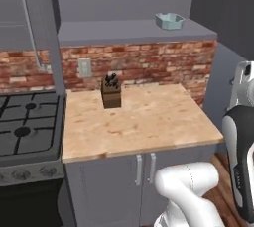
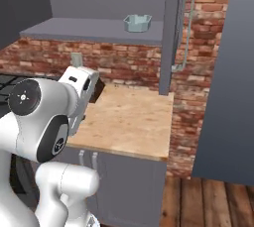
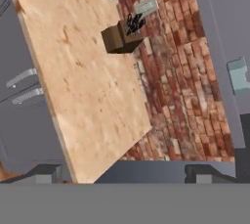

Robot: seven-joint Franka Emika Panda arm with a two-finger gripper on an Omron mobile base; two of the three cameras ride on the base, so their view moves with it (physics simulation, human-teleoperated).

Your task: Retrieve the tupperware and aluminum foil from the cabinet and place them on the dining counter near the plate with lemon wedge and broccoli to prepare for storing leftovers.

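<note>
I see the small pale grey-teal translucent plastic tupperware [image 1: 169, 21] sitting on the grey shelf [image 1: 124, 31] of the open grey wall cabinet, near the shelf's right end in the left base view. From the right base view the same tub [image 2: 137, 23] stands on the shelf just left of the cabinet's tall flat door [image 2: 172, 32], which hangs open edge-on with its long silver bar handle [image 2: 184, 23] facing the brick wall. In the hand view the tub [image 3: 239, 76] shows at the right edge, above the red brick backsplash [image 3: 171, 61].

Below the shelf lies a light wood-grain tabletop [image 1: 144, 122] on grey base cabinets with short silver handles [image 1: 145, 168]. A dark brown wooden knife block [image 1: 111, 92] with black handles stands on it near the backsplash, just beside a pale wall outlet [image 1: 85, 67]. A black gas stove [image 1: 25, 127] adjoins the tabletop on its left.

My hand [image 3: 122, 173] has its two dark fingertips [image 3: 45, 173] spread wide apart at the bottom of the hand view, holding nothing, well apart from the tub. The white arm [image 2: 44, 117] rises at the lower left of the right base view, in front of the tabletop.
</note>
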